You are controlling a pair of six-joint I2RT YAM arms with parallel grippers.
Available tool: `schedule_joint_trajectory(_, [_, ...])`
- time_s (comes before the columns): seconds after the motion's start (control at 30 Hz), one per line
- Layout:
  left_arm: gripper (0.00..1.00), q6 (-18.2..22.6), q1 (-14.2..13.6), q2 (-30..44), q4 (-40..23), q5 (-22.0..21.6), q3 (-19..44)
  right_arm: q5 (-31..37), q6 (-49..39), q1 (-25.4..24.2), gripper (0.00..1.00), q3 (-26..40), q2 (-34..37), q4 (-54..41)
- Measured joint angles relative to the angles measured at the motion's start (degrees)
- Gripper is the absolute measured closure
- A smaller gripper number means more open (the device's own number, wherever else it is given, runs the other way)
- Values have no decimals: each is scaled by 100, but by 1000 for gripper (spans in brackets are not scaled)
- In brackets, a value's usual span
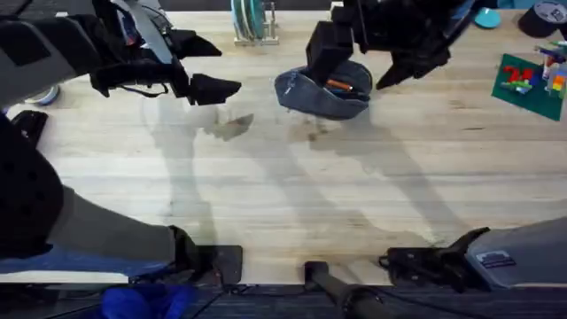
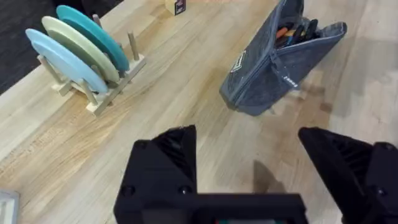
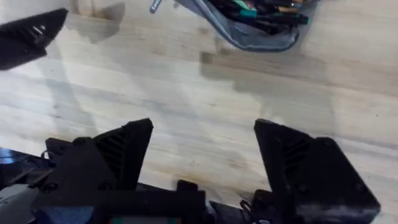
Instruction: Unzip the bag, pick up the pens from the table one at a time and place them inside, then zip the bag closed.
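Both claws are hanging spread and empty above the table [image 1: 292, 204]: your left gripper [image 2: 249, 162] and right gripper [image 3: 202, 146] are each carrying nothing. Your bag [image 1: 323, 91] is sitting at twelve o'clock, gaping unzipped with the pens [image 2: 292, 30] lying inside, so you are likely positioning to zip it.

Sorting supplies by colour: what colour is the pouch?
Grey-blue fabric pouch, clearest in the left wrist view.
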Motion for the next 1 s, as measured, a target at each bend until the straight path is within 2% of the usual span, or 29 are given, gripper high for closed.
schedule_joint_trajectory(0.17, [8,0,0,1,1,0,0,22,27,77,5,225,308,10])
schedule_joint_trajectory(0.47, [8,0,0,2,0,0,0,23,129,263,6,244,758,412])
schedule_joint_trajectory(1.0, [7,0,0,2,0,0,0,22,433,273,3,251,795,884])
